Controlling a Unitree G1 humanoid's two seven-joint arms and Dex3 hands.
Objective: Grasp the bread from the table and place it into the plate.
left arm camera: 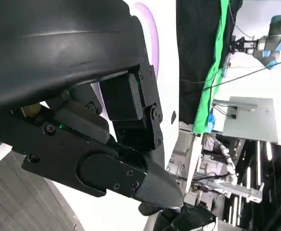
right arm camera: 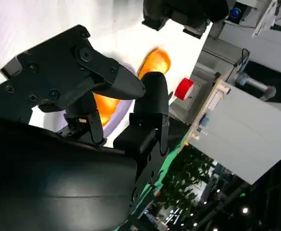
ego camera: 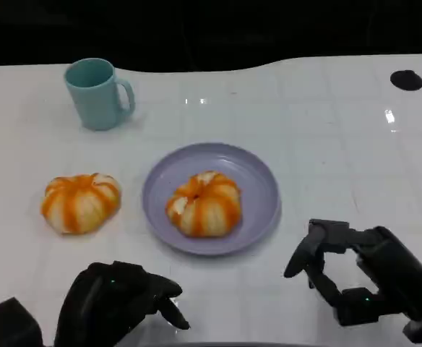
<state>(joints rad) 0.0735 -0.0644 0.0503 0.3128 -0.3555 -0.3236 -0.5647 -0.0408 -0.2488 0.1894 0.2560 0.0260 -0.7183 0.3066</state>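
Bread, 2 pcs on your white table (ego camera: 326, 144): 1 orange-striped bread roll (ego camera: 204, 204) sits inside the lavender plate (ego camera: 258, 181), roughly at its centre, and a 2nd roll (ego camera: 80, 202) lies on the bare table just left of the plate, apart from its rim. You see a teal mug (ego camera: 95, 94) upright behind that 2nd roll, handle toward the plate, well apart from both. Your left hand (ego camera: 117, 303) is at the near table edge, in front of the 2nd roll w/o touching it; fingers are drawn together w/ nothing between them, and the left wrist cam shows the black fingers (left arm camera: 131, 125) curled in close over the table w/ a sliver of the plate edge (left arm camera: 152, 33) behind. Your right hand (ego camera: 355, 278) is near the table's front right, right of the plate and apart from it; thumb and fingers are drawn nearly together and hold nothing. From the right wrist cam you get its fingers (right arm camera: 150, 110) nearly closed, w/ the plated roll (right arm camera: 107, 103) and the 2nd roll (right arm camera: 155, 61) beyond them.
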